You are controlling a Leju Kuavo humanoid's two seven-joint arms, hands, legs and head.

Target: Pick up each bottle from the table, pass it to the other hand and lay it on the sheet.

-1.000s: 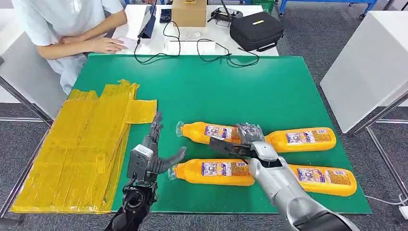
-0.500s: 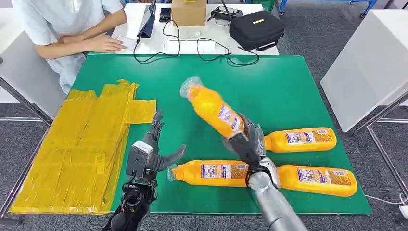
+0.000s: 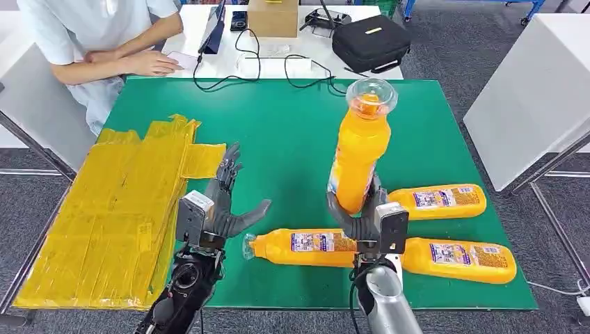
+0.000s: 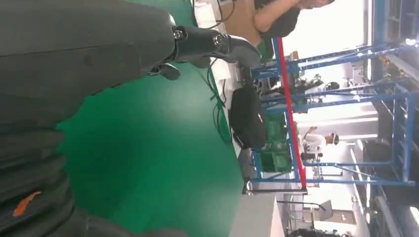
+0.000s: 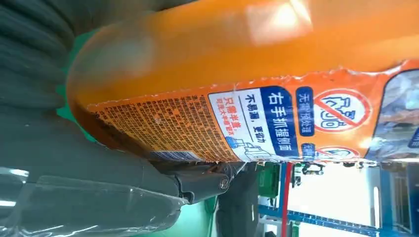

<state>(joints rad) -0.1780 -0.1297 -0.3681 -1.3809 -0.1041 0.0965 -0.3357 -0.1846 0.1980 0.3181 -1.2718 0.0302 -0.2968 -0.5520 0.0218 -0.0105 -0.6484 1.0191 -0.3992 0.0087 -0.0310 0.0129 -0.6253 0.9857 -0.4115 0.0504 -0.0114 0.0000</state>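
Bottle point(image 5: 237, 74) label legible at wrist

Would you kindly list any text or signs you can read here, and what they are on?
"右手抓握侧面": blue band on the label of the held bottle, in the right hand.
Red prohibition sign: same label.
Fine print there, and labels on the lying bottles: too small.

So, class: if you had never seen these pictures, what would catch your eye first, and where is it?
First, the orange bottle held upright in the right hand, above three more bottles lying on the green table. Next, the open left hand beside the crumpled yellow sheet.
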